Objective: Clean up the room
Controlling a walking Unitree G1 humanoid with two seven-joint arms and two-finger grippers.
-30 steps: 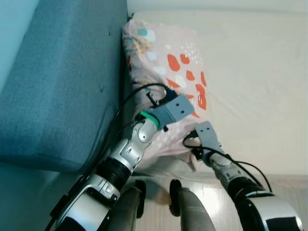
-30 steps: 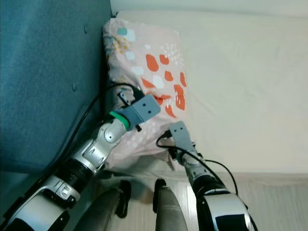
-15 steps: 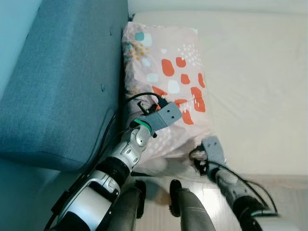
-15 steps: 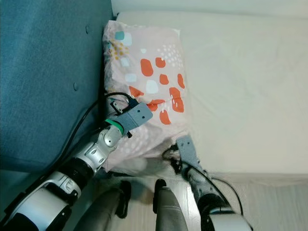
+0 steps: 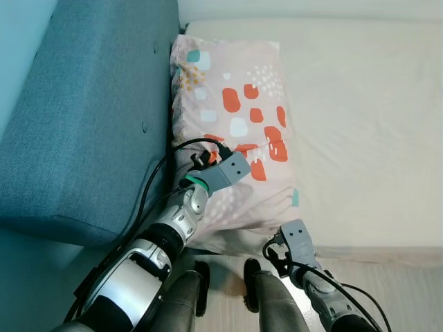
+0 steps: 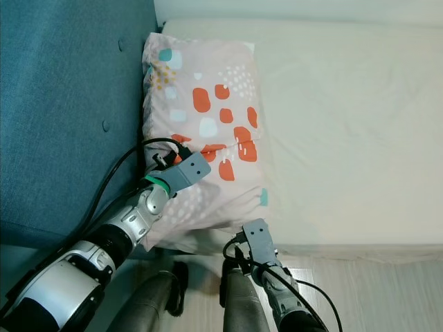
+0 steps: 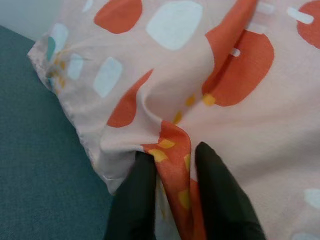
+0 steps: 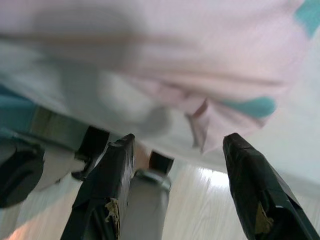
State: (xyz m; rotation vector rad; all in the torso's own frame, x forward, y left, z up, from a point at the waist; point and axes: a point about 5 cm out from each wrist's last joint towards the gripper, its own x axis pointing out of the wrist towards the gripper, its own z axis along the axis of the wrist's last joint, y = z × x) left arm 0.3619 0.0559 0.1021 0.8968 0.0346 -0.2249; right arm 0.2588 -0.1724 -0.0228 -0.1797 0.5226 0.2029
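Note:
A pink pillow (image 5: 235, 117) with orange, white and teal patches lies on the cream bed (image 5: 360, 138), its long side against the blue upholstered panel (image 5: 83, 117). My left gripper (image 7: 170, 155) is shut on a raised fold of the pillow's cover near its left edge; from the head it sits past the grey wrist block (image 5: 225, 171). My right gripper (image 8: 179, 139) is open with nothing between its fingers. It hangs just off the bed's near edge, below the pillow's near corner (image 8: 200, 130), apart from it.
The blue panel rises along the bed's left side. The bed's near edge (image 5: 367, 249) runs just ahead of my legs (image 5: 266, 297). Pale wood floor (image 5: 408, 290) shows at the lower right. Black cables (image 5: 156, 187) loop along my left arm.
My right gripper has come off the pillow's near corner and drawn back below the bed edge. The pillow has settled flatter on the bed. My left gripper keeps its fold and pulled back slightly.

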